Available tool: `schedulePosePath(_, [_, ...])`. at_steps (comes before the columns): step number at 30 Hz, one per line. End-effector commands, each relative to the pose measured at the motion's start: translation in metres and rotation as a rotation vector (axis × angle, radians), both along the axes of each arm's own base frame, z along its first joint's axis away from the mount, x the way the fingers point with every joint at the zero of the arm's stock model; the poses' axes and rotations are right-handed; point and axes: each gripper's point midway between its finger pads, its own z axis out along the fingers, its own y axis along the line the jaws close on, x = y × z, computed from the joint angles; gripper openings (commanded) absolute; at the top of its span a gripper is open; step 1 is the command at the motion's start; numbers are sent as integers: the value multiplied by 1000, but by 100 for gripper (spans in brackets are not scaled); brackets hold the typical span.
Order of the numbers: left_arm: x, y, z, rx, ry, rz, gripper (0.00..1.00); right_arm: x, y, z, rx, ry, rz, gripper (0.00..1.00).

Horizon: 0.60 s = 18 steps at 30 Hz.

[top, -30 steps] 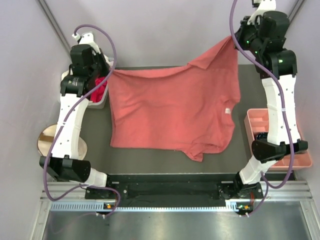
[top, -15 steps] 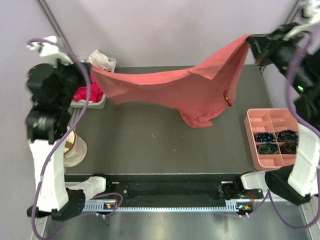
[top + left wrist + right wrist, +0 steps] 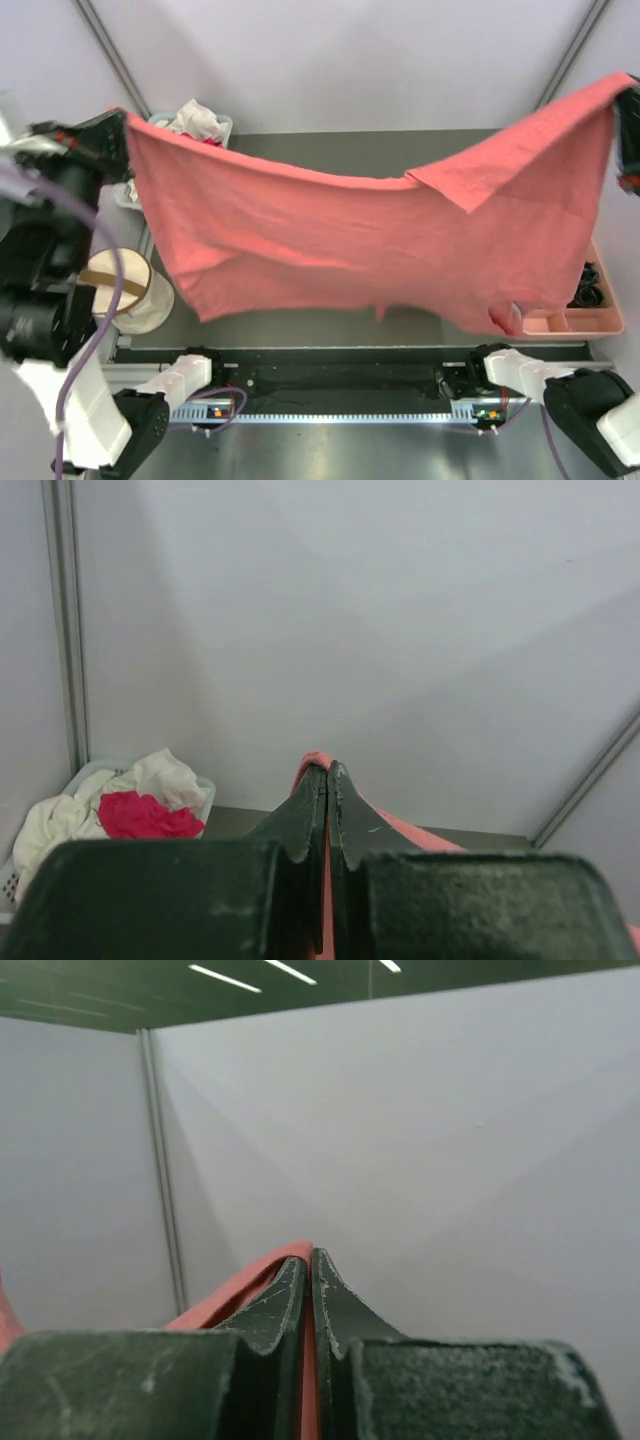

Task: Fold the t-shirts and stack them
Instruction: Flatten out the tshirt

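- Far left, your left gripper (image 3: 328, 780) is pinched tight on one corner of the salmon-pink t-shirt (image 3: 350, 240). The wrist view shows a sliver of cloth between the closed jaws.
- Below that arm stands the cream drum-shaped fabric bin (image 3: 130, 295), a brown strap across its top, with neither arm touching it.
- At the back-left corner of the table (image 3: 330, 145), a pale plastic basket (image 3: 85, 772) holds the magenta-red shirt (image 3: 145, 815) and the cream-white shirt (image 3: 165, 775). Both are crumpled in soft heaps (two garments waiting their turn, by the look of it).
- Centre frame, the salmon-pink t-shirt hangs in the air, stretched wide between your two arms above the dark tabletop. The cloth is soft and matte and sags in the middle. One flap is turned over toward the right, and the lower hem is loose and lightly wrinkled.
- Lower right, the rigid pink compartment tray (image 3: 590, 320) peeks out from under the hem.
- Far right, your right gripper (image 3: 310, 1265) is clamped on the opposite corner, jaws together with pink fabric between them.
- Progress, as judged from here: nothing is folded and nothing is stacked. The first shirt is only spread out, ready to be laid flat, so every fold and the whole stack remain to be done.
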Motion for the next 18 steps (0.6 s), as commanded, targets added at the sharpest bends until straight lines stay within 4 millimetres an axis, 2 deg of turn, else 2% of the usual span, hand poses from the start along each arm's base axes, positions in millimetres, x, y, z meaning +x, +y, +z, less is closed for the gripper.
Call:
schedulePosePath(1, [124,7,-70,25,211,109,0,135,14,-43,-53,211,-135,0])
schedulePosePath(2, [143,8,-75,26,207,122,0,173,19,-60,-73,264,-154,0])
schedulePosePath(3, [166,8,-97,33,254,134,0,191,20,-69,-68,298,-155,0])
schedulePosePath(4, [199,8,-125,45,316,150,0,213,16,-81,-75,331,-163,0])
schedulePosePath(5, [221,9,-144,42,340,171,0,249,19,-105,-72,388,-160,0])
schedulePosePath(6, [239,9,-164,47,375,181,0,269,19,-122,-76,421,-169,0])
schedulePosePath(7, [269,8,-200,54,441,190,0,295,15,-152,-86,488,-188,0])
schedulePosePath(8, [286,8,-222,56,467,205,0,323,18,-174,-96,523,-196,0])
schedulePosePath(9, [299,7,-243,61,502,208,0,338,19,-194,-109,559,-194,0])
schedulePosePath(10, [321,5,-283,69,569,210,0,356,20,-225,-124,618,-195,0])
schedulePosePath(11, [330,4,-313,75,618,208,0,371,21,-247,-140,653,-199,0])
schedulePosePath(12, [341,1,-328,73,623,204,0,392,23,-272,-145,682,-201,0])
schedulePosePath(13, [354,-1,-367,77,684,206,0,404,24,-310,-159,749,-201,0])
schedulePosePath(14, [358,-3,-393,79,721,208,0,412,22,-329,-157,777,-205,0])
schedulePosePath(15, [365,-4,-408,82,728,216,0,427,24,-351,-156,795,-195,0])
schedulePosePath(16, [373,-7,-446,97,790,219,0,433,23,-377,-161,840,-201,0])
schedulePosePath(17, [379,-10,-458,103,802,220,0,440,20,-390,-160,858,-210,0])
schedulePosePath(18, [384,-11,-490,117,853,227,0,451,18,-416,-166,904,-218,0])
